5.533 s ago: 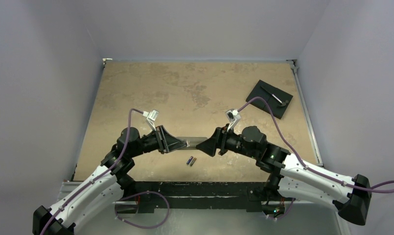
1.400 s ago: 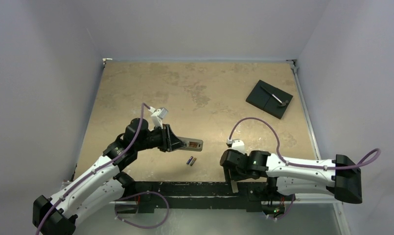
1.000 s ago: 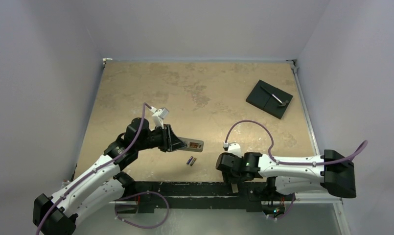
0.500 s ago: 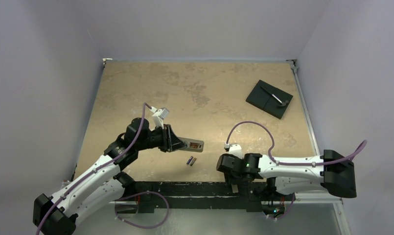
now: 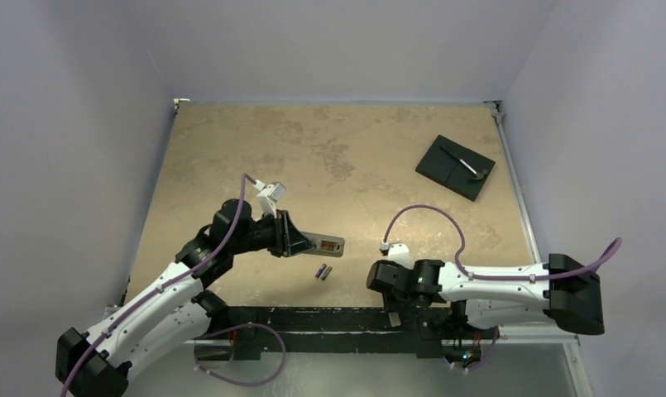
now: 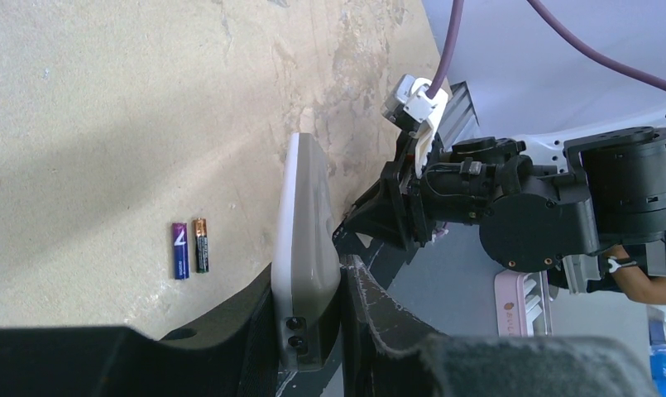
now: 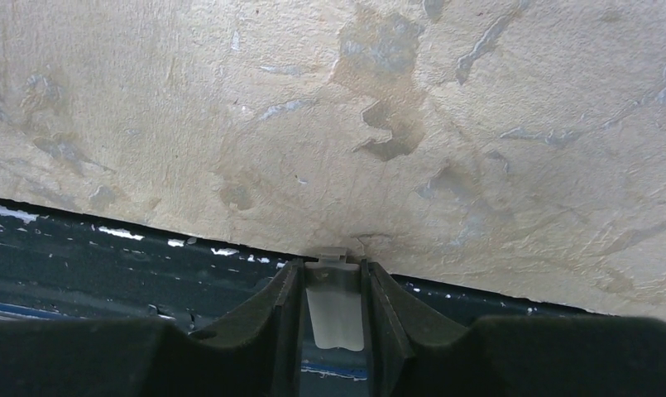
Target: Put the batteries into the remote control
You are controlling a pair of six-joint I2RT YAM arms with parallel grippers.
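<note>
My left gripper is shut on the remote control and holds it well above the table, its open battery bay facing up. In the left wrist view the remote control stands on edge between the left gripper fingers. The two batteries lie side by side on the table just in front of the remote; the batteries also show in the left wrist view. My right gripper points down at the table's near edge. In the right wrist view the right gripper is shut on the narrow grey cover strip.
A black square plate with a small tool on it lies at the back right. The table's dark front rail runs just under the right gripper. The right arm's wrist sits close to the right of the remote.
The right jaws have narrowed onto the cover strip at the table's near edge, and the right arm has moved far down and to the side. The left arm and remote have not moved.
</note>
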